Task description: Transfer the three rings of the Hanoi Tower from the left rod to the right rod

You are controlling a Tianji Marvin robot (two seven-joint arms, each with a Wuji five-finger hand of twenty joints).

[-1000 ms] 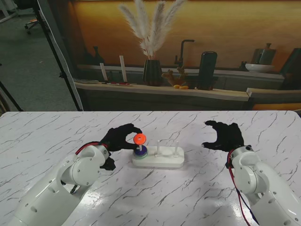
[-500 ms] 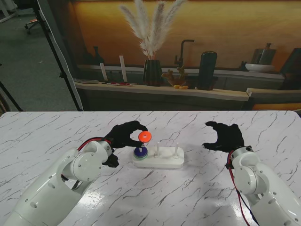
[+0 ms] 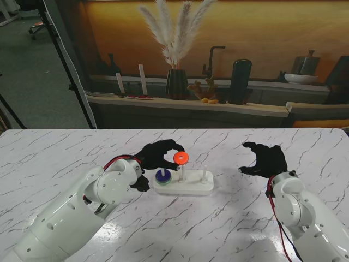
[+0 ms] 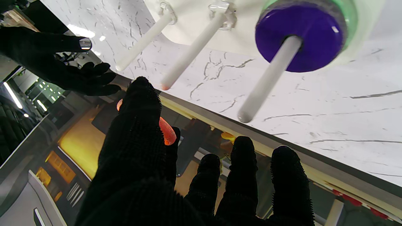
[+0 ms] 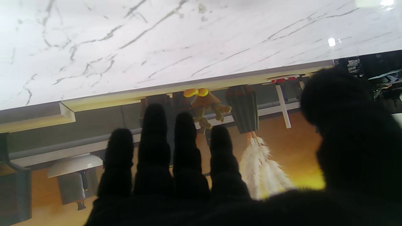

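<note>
While two rings wait on the left rod (image 4: 267, 78), the robot's left hand (image 3: 158, 154) pinches the orange ring (image 3: 180, 158) between thumb and fingertips, lifted clear of its peg and held about over the middle rod (image 3: 182, 172) of the white base (image 3: 185, 188). A purple ring (image 3: 162, 175) sits on top of what looks like a green ring (image 4: 351, 18), though only the rim of the latter shows. Nothing has reached the right rod (image 3: 204, 173), which stands bare, so the task appears barely begun: one ring in transit, two untouched. At the right side of the marble table (image 3: 54, 158), the right hand (image 3: 265, 159) hangs spread and empty, well apart from the tower.
</note>
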